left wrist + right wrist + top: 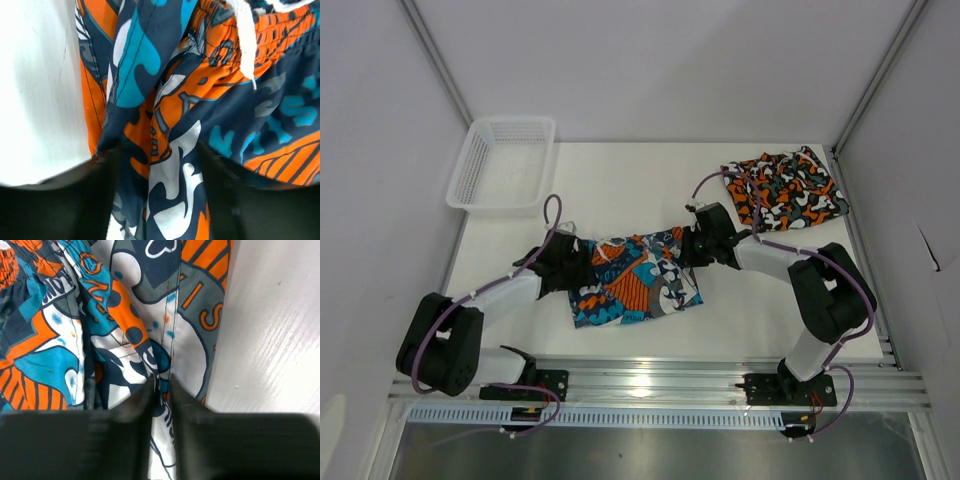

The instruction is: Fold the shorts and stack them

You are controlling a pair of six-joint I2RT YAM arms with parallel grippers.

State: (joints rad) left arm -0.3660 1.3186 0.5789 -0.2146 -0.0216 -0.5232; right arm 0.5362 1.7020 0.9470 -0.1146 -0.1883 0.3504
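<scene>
The blue-teal, orange and white cartoon shorts (635, 280) lie crumpled in the middle of the table, between my two grippers. My left gripper (578, 262) is at their left edge. In the left wrist view its jaws (157, 170) stand wide apart, open, with loose fabric (175, 100) lying between the fingers (75, 200). My right gripper (692, 245) is at the shorts' right edge. In the right wrist view it (161, 390) is shut on a thin ridge of the printed fabric (125, 315). The camouflage shorts (785, 190) lie folded at the back right.
A white mesh basket (503, 165) stands at the back left corner. White enclosure walls close in the table on both sides and at the back. Bare white tabletop (270, 340) shows right of the cartoon shorts.
</scene>
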